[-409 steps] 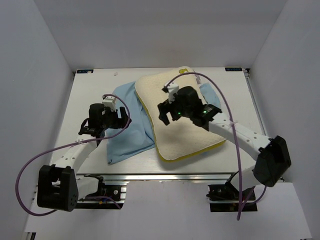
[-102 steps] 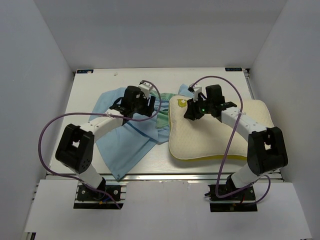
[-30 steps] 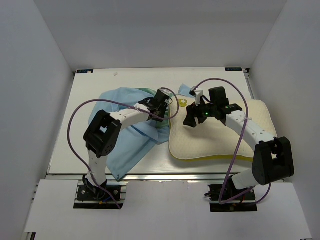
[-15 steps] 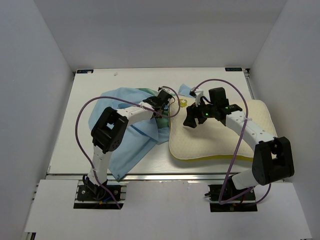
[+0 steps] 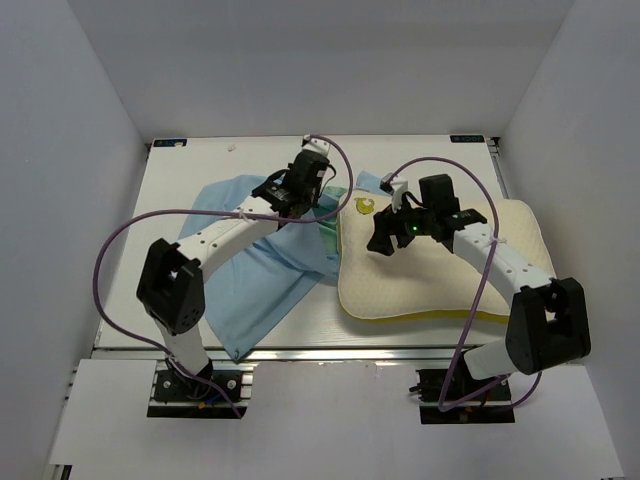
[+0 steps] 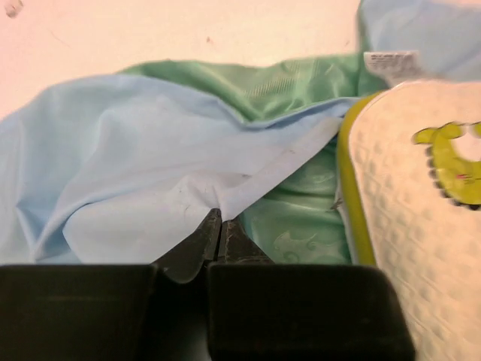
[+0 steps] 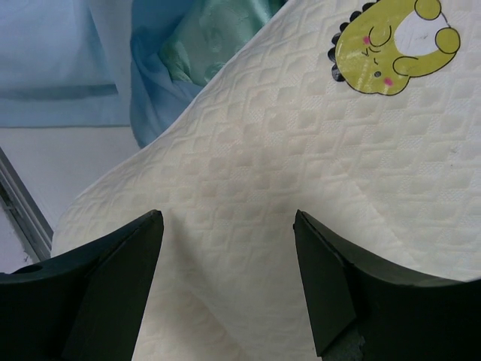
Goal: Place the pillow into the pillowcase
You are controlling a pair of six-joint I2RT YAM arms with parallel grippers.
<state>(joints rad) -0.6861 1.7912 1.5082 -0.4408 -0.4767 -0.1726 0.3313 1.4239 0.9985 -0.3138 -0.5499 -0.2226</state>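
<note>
The cream dimpled pillow (image 5: 440, 270) lies on the right half of the table, its yellow-green mark (image 5: 364, 207) at the far left corner. The light blue pillowcase (image 5: 255, 270) is spread to its left. Its mint green inner face (image 6: 297, 218) shows at the opening beside the pillow (image 6: 421, 241). My left gripper (image 5: 305, 195) is shut, its tips (image 6: 219, 226) pinching the light blue upper edge of the pillowcase (image 6: 135, 188). My right gripper (image 7: 227, 222) hovers open just over the pillow (image 7: 248, 150), nothing between its fingers (image 7: 143, 241). In the top view the right gripper (image 5: 383, 238) sits over the pillow's left part.
The white table (image 5: 170, 210) is boxed in by white walls on three sides, with a metal rail (image 5: 330, 352) along the near edge. Purple cables (image 5: 120, 240) loop from both arms. A white label (image 6: 393, 60) sticks out of the pillowcase by the pillow's corner.
My left gripper has shut on the pillowcase's edge and moved up and back to the left with it, lifting the blue layer. The right arm has moved down and to the right.
</note>
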